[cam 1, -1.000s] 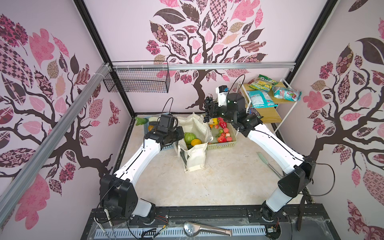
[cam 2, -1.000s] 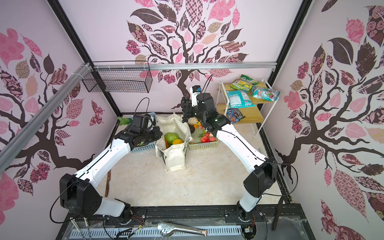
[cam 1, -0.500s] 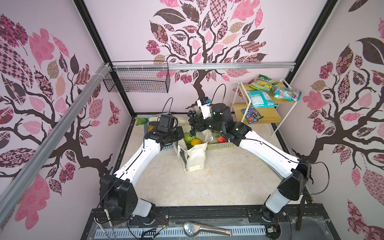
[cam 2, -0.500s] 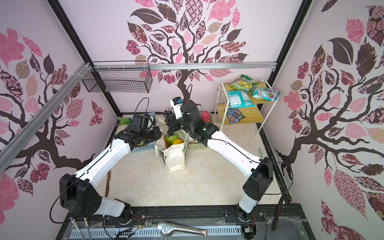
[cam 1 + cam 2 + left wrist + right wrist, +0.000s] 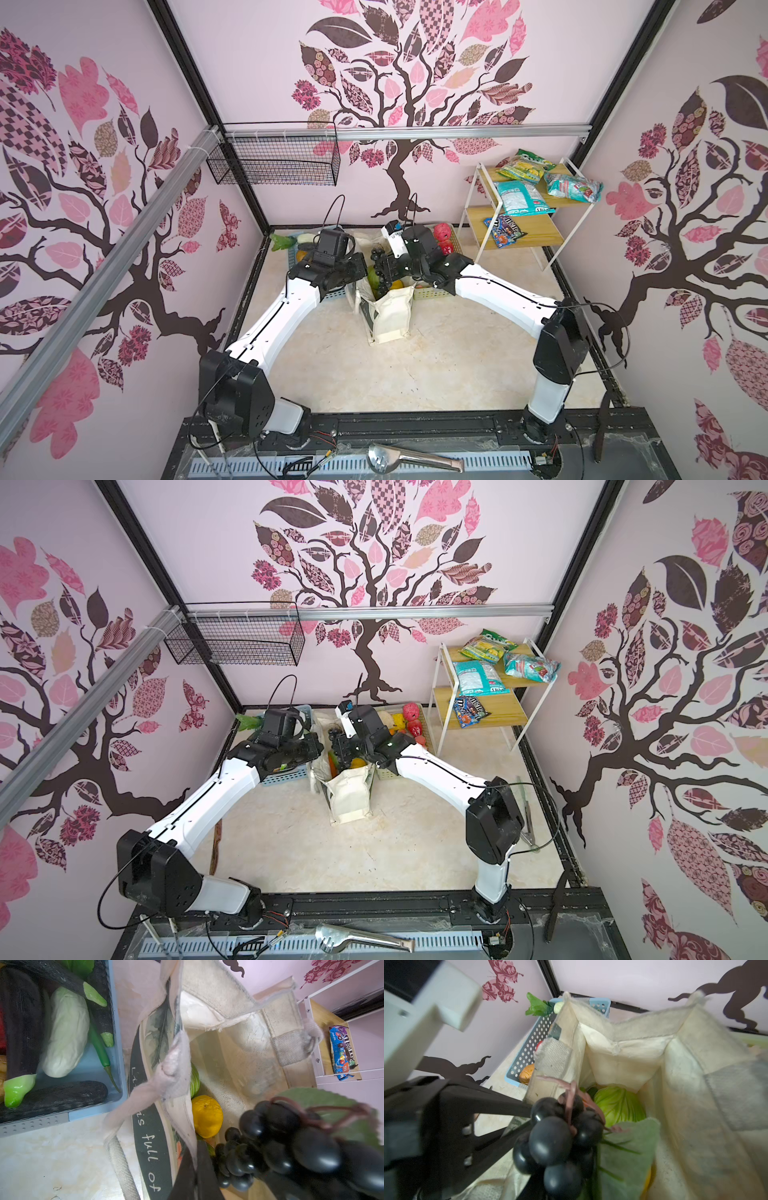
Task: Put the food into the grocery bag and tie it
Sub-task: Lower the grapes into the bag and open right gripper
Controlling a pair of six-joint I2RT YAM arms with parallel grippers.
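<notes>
I pinch grocery bag (image 5: 239, 1068) rim with left end effector (image 5: 194, 1159) for access | right end effector (image 5: 527, 1124) clamps grapes (image 5: 550, 1142) overhead.

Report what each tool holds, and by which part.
Left tool pinches the bag by its top rim. Right tool grips the grapes by the berries, stem free, over the bag's mouth.

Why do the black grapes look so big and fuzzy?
In the right wrist view the grapes hang by the lens, out of focus; in the left wrist view they blur too, while the yellow fruit in the bag looks sharp; both top views are crisp.
</notes>
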